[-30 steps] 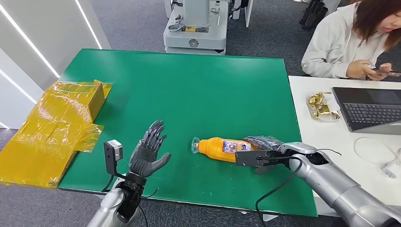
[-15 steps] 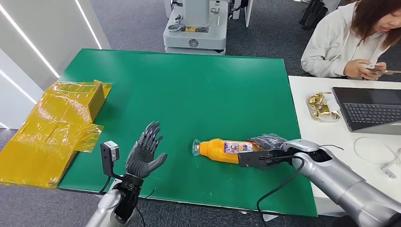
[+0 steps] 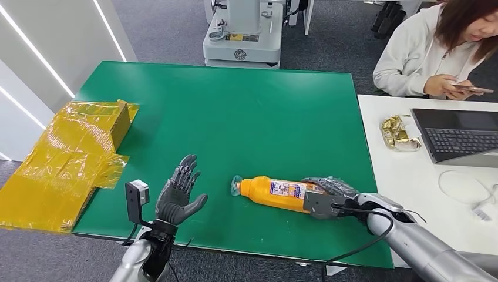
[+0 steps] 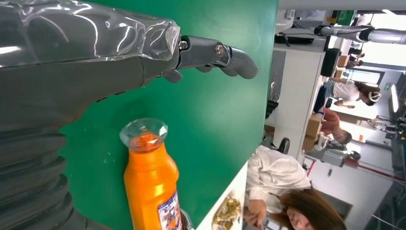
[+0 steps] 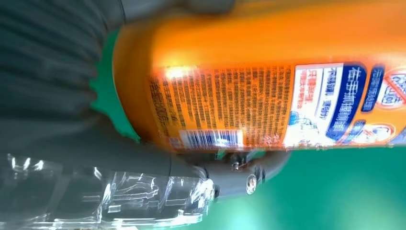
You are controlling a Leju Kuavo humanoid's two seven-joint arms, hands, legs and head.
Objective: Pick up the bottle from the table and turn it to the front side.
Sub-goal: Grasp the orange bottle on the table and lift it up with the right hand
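An orange bottle [image 3: 267, 192] with a clear cap is on its side, seen against the green table [image 3: 235, 111], cap pointing toward my left hand. My right hand [image 3: 326, 196] grips its base end near the table's front right. In the right wrist view the fingers [image 5: 239, 173] wrap under the bottle [image 5: 249, 72], whose barcode and fine print face the camera. I cannot tell whether it is off the table. My left hand [image 3: 178, 191] is open, fingers spread, a short way from the cap. The left wrist view shows the left hand [image 4: 95, 72] beside the bottle [image 4: 151, 187].
A yellow film-wrapped box [image 3: 70, 153] hangs over the table's left edge. A white table [image 3: 411, 176] to the right carries a laptop [image 3: 461, 136], a gold wrapper [image 3: 398, 132] and a cable. A person [image 3: 437, 50] sits behind it with a phone. A grey machine base [image 3: 244, 35] stands beyond.
My right hand has drawn the bottle toward the front edge and a little left, so the cap is closer to my left hand. The left hand has sunk slightly.
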